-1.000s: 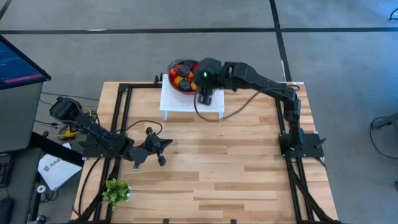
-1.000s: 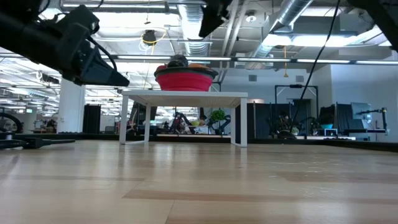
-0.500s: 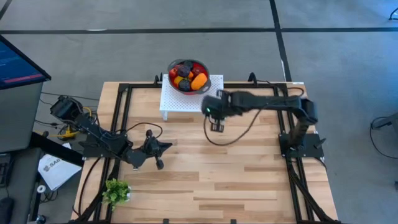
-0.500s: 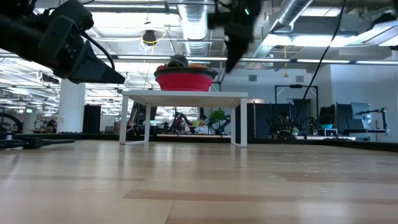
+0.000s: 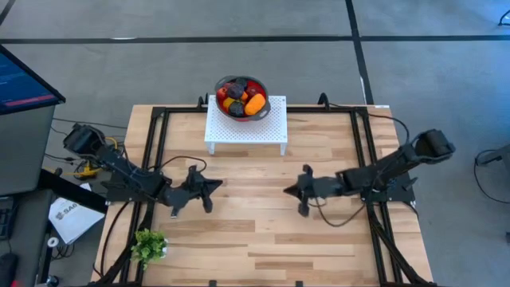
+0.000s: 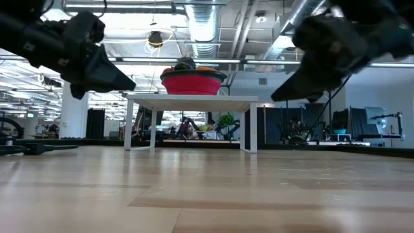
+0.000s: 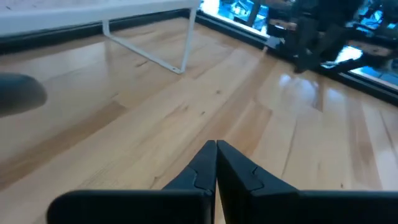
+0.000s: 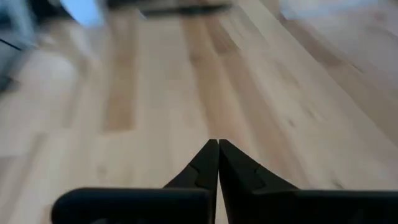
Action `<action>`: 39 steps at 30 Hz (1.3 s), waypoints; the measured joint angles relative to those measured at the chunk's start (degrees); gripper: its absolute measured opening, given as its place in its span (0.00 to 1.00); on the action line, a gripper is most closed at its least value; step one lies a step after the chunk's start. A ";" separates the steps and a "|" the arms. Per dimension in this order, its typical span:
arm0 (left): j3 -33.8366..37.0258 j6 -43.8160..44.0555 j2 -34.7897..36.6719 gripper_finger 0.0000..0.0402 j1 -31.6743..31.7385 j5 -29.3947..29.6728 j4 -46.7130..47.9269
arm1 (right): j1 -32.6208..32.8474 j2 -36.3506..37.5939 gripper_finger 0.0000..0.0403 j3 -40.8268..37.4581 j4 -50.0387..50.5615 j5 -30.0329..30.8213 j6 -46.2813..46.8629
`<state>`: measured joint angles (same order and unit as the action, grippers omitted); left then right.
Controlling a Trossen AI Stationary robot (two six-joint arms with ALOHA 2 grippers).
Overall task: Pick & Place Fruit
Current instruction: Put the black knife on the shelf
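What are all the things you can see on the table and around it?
Fruit: a pile, exact count unclear, showing red, orange, yellow and dark pieces, heaped in the bowl.
Bowl: one, red with a grey rim, on the far edge of the white stand.
White stand: one, small perforated table on thin legs, at the far middle of the wooden table.
Wooden table: one, light planks with a black frame.
Green plant sprig: one, at the near left corner.
Monitor: one, blue screen, off the table to the left.
Left hand: shut, holding nothing, low over the left middle of the table.
Right hand: shut, holding nothing, low over the right middle, facing the left one.
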<state>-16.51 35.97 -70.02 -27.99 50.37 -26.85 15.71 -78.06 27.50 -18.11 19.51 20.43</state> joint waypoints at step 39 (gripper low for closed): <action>-8.20 49.08 9.07 0.73 2.26 -42.46 70.20 | 4.37 0.02 0.01 -8.02 -18.41 3.56 5.13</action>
<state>-24.72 85.05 -60.95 -25.74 7.91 43.36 20.08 -78.04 19.49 -36.52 23.07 25.56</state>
